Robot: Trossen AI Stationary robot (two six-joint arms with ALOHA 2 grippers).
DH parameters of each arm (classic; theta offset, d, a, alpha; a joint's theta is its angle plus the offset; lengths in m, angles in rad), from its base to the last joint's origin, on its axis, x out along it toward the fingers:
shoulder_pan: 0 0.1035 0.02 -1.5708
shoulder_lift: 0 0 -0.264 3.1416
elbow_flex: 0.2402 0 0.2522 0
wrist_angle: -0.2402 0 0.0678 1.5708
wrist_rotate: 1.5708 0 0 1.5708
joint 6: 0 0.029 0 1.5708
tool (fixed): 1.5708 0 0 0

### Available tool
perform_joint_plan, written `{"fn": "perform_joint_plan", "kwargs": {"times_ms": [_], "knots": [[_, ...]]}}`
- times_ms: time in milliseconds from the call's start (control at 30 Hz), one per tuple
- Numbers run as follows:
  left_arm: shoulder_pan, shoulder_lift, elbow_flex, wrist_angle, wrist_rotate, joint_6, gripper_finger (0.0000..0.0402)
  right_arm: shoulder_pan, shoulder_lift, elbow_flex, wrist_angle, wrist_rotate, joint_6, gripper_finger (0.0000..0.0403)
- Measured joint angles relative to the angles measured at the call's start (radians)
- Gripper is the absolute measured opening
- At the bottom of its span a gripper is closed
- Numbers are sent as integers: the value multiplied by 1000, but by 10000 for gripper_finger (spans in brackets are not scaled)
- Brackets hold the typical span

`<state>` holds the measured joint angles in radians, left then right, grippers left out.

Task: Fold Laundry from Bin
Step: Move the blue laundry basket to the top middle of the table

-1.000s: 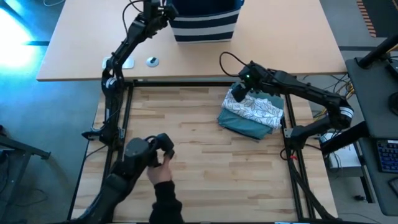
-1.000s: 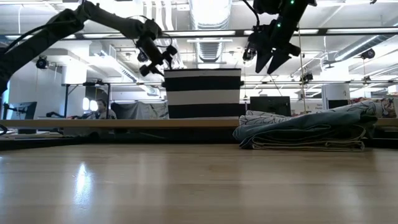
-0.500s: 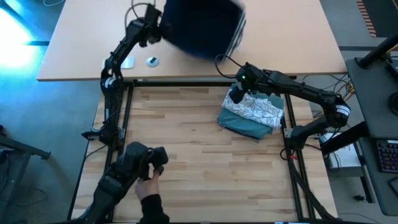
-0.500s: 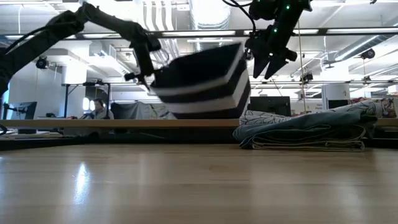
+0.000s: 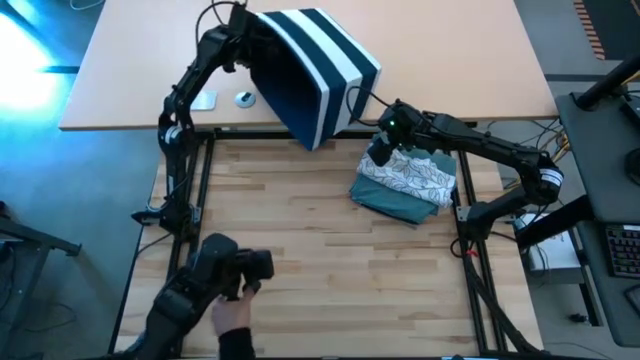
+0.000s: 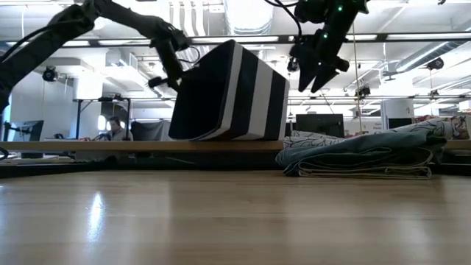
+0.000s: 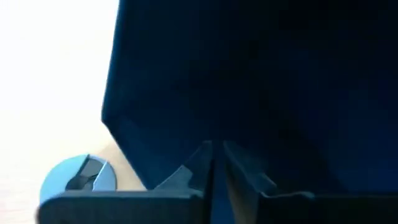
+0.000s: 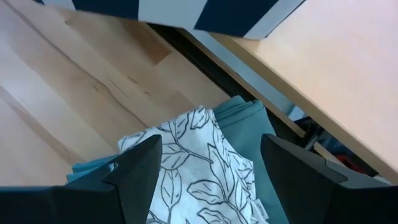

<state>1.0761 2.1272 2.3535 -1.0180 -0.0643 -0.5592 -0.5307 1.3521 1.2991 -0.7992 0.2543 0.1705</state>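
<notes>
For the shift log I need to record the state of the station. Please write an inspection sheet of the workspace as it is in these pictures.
Surface: light wood table, bare in front; tan desk behind it.
Job's things: the striped navy bin is tipped on its side at the desk's edge; a stack of folded laundry, leaf-print piece on teal, lies on the table's right.
Clutter: a small round disc and a pale flat item on the desk.
Grippers: left gripper shut on the bin's rim; right gripper open above the stack.
Cables: black cable loops by the right arm.
Surroundings: a person's hand on a dark device at the front left.
</notes>
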Motion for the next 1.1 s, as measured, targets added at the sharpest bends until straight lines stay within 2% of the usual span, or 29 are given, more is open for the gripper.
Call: {"fn": "perform_joint_plan", "kwargs": {"times_ms": [167, 300, 500, 667, 800, 967, 1033, 1100], "knots": [[-13, -64, -2, -140, 25, 84, 70, 0, 0, 0, -8, 0, -25, 270], [-25, -143, -5, -205, 40, 65, 113, -7, -1, 0, -1, 0, -26, 270], [-89, -242, -5, -59, 65, -127, 176, -27, -1, 0, 33, 0, -22, 270], [-167, -224, -7, 63, 68, -261, 216, -29, -1, 0, 58, 0, -7, 270], [-222, -184, -7, 141, 73, -333, 231, -28, -1, 0, 55, 0, -7, 270], [-244, -115, -7, 296, 76, -396, 231, -28, -1, 0, 54, 0, -8, 270], [-244, -86, -7, 317, 89, -397, 223, -28, -1, 0, 53, 0, -19, 270], [-249, -65, -7, 295, 97, -374, 198, -28, -3, 0, 48, 0, -29, 270]]}}
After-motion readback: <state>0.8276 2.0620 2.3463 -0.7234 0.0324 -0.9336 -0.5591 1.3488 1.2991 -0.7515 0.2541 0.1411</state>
